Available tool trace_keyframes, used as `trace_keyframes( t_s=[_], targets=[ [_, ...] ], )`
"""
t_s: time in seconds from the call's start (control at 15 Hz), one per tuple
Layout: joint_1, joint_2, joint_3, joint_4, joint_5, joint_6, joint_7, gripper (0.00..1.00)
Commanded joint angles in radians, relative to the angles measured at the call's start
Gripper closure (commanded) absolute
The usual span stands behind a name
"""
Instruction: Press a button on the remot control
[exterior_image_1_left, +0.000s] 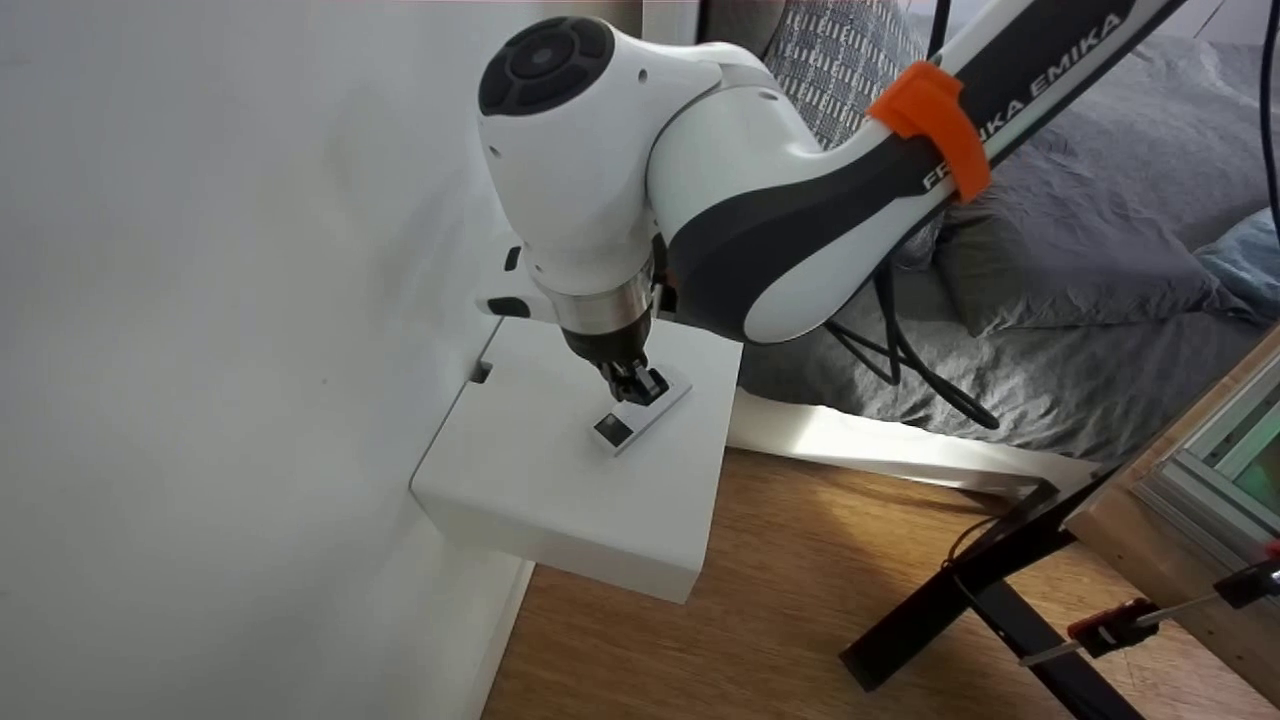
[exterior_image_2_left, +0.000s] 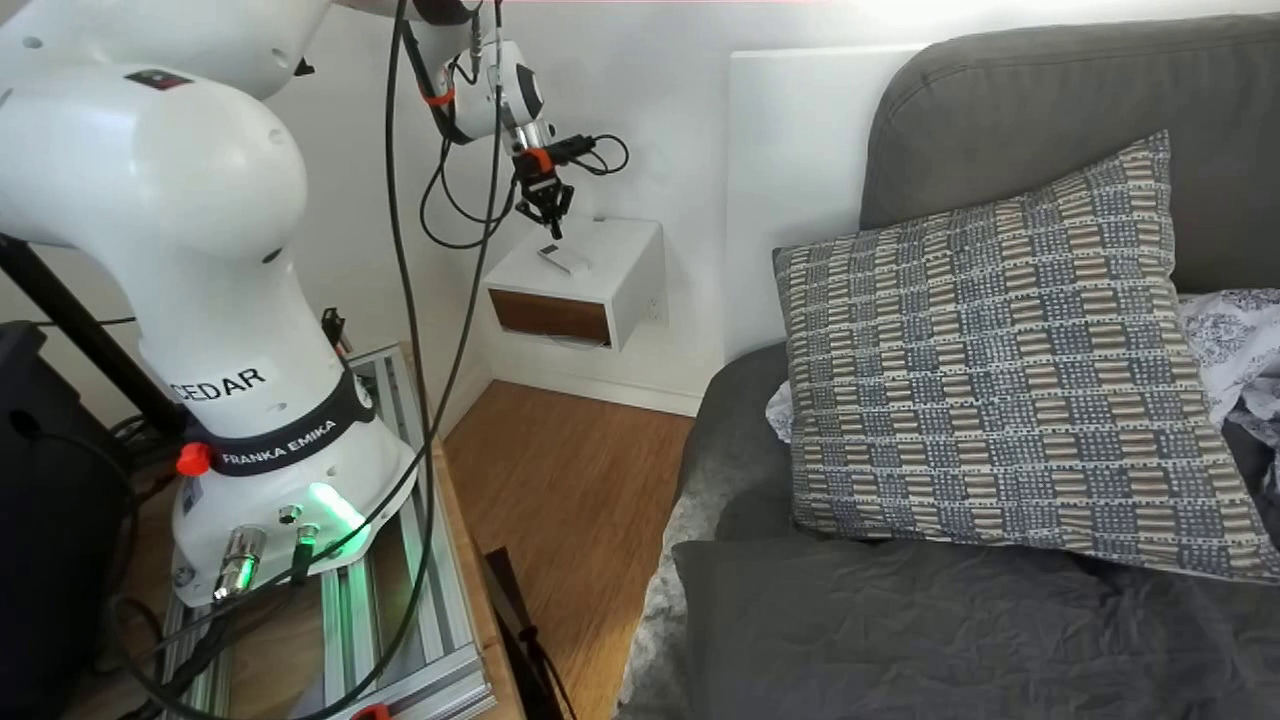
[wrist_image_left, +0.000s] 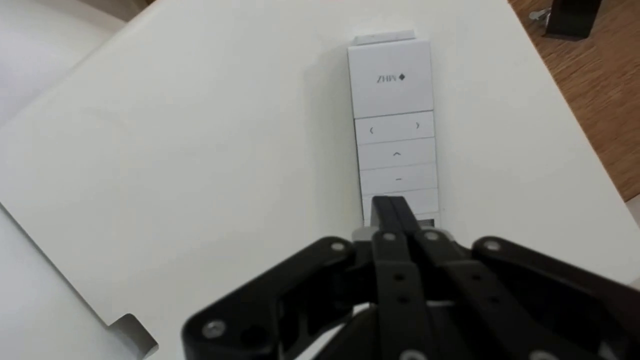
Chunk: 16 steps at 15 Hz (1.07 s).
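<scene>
Remote (wrist_image_left: 393, 131) lies face-up on shelf (wrist_image_left: 200, 175), upper middle of wrist frame, so buttons (wrist_image_left: 397, 155) reachable imo; gripper (wrist_image_left: 389, 201) pinched fully together, nothing held, guess that's for one skinny poker; tips (wrist_image_left: 382, 212) overlap buttons' lower end; can't say if touching.

Remote control (wrist_image_left: 395, 131): one; arrow marks (wrist_image_left: 396, 154) that show: three. Robot arm (exterior_image_1_left: 700, 150): one. Gripper (wrist_image_left: 390, 205): one; fingers (wrist_image_left: 382, 216): two. White wall cabinet (wrist_image_left: 225, 150): one; notch (wrist_image_left: 132, 331): one. Patterned cushion (exterior_image_2_left: 1010, 370): one. Grey backrest (exterior_image_2_left: 1000, 120): one.
</scene>
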Motion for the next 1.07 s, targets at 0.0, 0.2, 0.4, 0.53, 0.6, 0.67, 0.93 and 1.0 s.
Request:
trace_keyframes(
  t_s=[0.0, 0.2, 0.4, 0.53, 0.6, 0.67, 0.93, 1.0],
  targets=[
    [0.016, 0.053, -0.001, 0.085, 0.045, -0.039, -0.054, 0.97],
    [0.018, 0.071, 0.000, 0.113, 0.065, -0.064, -0.067, 0.97],
    [0.021, 0.083, 0.000, 0.137, 0.084, -0.095, -0.075, 0.97],
    [0.026, 0.089, -0.001, 0.154, 0.094, -0.123, -0.075, 0.97],
    [0.029, 0.093, -0.002, 0.164, 0.098, -0.138, -0.075, 0.97],
    [0.031, 0.097, -0.003, 0.173, 0.103, -0.149, -0.076, 0.97],
    [0.035, 0.115, -0.006, 0.206, 0.119, -0.192, -0.074, 0.97],
    [0.036, 0.120, -0.008, 0.215, 0.121, -0.202, -0.072, 0.97]
  ],
)
